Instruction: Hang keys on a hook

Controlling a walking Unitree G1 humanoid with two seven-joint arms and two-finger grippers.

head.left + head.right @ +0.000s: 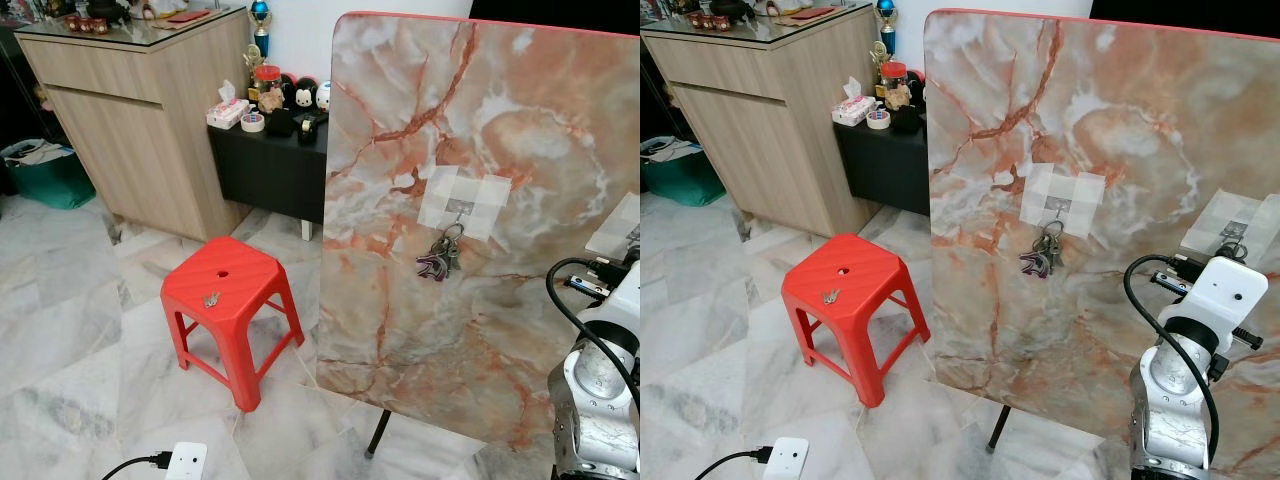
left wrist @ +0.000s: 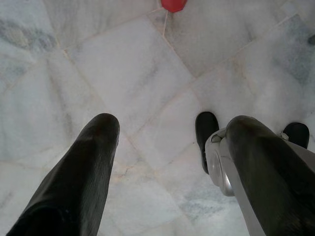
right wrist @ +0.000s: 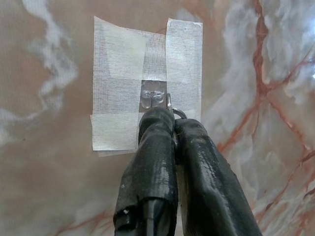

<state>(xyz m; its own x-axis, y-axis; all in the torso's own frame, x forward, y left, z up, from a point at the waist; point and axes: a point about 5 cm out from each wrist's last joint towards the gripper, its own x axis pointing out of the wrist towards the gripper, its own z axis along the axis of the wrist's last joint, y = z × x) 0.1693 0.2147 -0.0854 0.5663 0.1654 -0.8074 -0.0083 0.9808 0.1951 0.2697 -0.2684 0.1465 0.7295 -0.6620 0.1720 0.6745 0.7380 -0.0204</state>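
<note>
In the eye views, a bunch of keys (image 1: 440,256) hangs on a taped hook (image 1: 459,207) on the upright marble board (image 1: 500,150). To the left of the board stands a red stool (image 1: 228,290) with a small key (image 1: 211,299) on its seat.

In the left wrist view, the left gripper (image 2: 170,132) is spread wide above the floor (image 2: 123,69).

In the right wrist view, the right gripper (image 3: 173,120) is pressed together on a key ring (image 3: 173,109) at a second taped hook (image 3: 152,99).

Two hooks (image 1: 1056,207) (image 3: 152,99), one stool (image 1: 232,280) (red).

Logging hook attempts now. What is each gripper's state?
Left gripper: open, empty, over the floor.
Right gripper: shut on a key ring at the taped hook.
</note>
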